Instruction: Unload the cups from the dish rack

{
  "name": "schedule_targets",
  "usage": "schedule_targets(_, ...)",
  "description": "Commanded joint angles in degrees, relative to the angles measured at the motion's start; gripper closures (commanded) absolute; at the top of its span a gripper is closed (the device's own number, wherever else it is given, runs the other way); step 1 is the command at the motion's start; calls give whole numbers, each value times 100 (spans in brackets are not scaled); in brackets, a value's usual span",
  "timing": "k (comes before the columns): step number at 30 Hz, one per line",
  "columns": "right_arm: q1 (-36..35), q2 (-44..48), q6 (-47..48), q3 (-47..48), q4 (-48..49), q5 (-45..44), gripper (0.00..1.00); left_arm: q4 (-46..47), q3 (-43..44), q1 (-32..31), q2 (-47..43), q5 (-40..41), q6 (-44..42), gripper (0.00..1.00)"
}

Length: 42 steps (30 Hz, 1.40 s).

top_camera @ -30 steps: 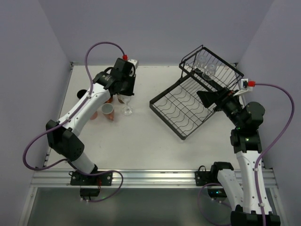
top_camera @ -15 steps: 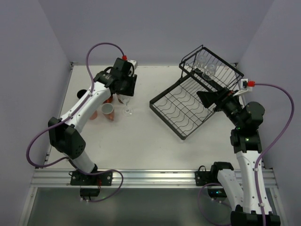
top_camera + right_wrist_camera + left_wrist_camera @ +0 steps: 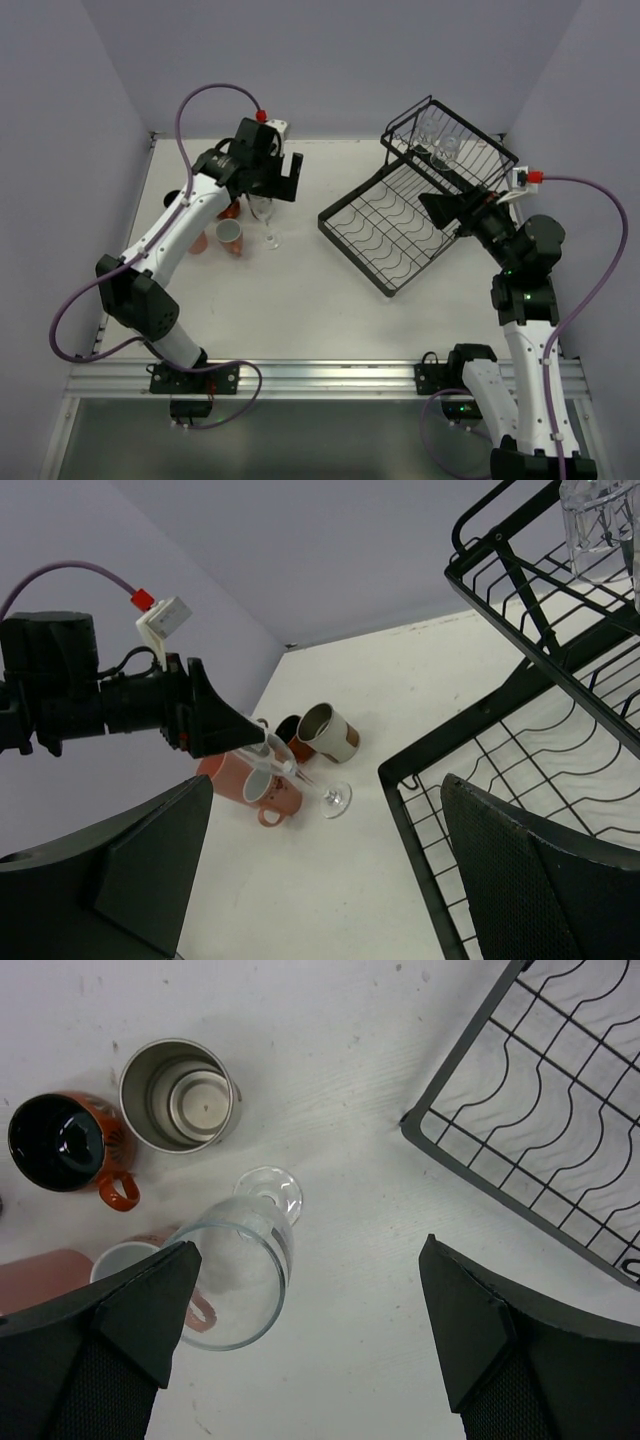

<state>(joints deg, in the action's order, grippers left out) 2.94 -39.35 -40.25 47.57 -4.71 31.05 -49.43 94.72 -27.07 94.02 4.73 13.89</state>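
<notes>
The whole tabletop [image 3: 300,290] is seen from above and behind by the top view. The left wrist view is pointed straight down, close over the cups [image 3: 180,1095] and a dish rack [image 3: 480,1175] corner. Both are shared by the right wrist view, which is aimed low toward the left.

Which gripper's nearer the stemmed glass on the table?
Left. The left gripper hangs just above the stemmed glass, jaws open; the right gripper is far off, over the dish rack.
</notes>
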Motion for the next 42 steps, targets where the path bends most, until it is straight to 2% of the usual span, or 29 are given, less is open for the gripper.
schedule_targets(1, -13, -55, 52, 322, -12, 7, 1, 56, 477, 35, -340, 81, -71, 0)
schedule_targets(10, -13, -231, 78, 674, -170, -99, 1, 92, 1391, 35, -551, 300, -97, 0)
schedule_targets(13, -13, -275, 193, 859, -328, -274, 1, 109, 1523, 35, -603, 256, -88, 0)
schedule_targets(15, -21, -371, 385, 1095, -442, -388, 1, 476, 1445, 26, -927, 117, -88, 0)
schedule_targets(19, -13, -792, 1044, 1763, -1187, -889, 5, 1381, 910, 18, -1946, -200, 52, 0)
schedule_targets(21, -13, -1125, 1361, 2157, -1400, -1293, 7, 1962, 295, 18, -2673, -568, 228, 0)
schedule_targets(22, -13, -1249, 1449, 2273, -1584, -1416, 12, 2111, 67, 18, -2922, -761, 298, 0)
schedule_targets(26, -13, -1934, 1861, 2835, -1866, -2127, 20, 2937, -1670, 18, -4144, -1876, 579, 0)
schedule_targets(27, -13, -2101, 1924, 3072, -1954, -2225, 20, 3017, -1963, 18, -4616, -1975, 597, 0)
schedule_targets(33, -13, -3174, 2311, 3548, -2122, -2928, 22, 3255, -3747, 18, -6164, -2073, 518, 0)
schedule_targets(38, -74, -3850, 2522, 3698, -1999, -3078, 22, 3527, -4260, 18, -6598, -2633, 589, 0)
schedule_targets(42, -144, -4254, 2601, 3864, -1920, -3043, 22, 3545, -4339, 18, -6694, -2601, 361, 0)
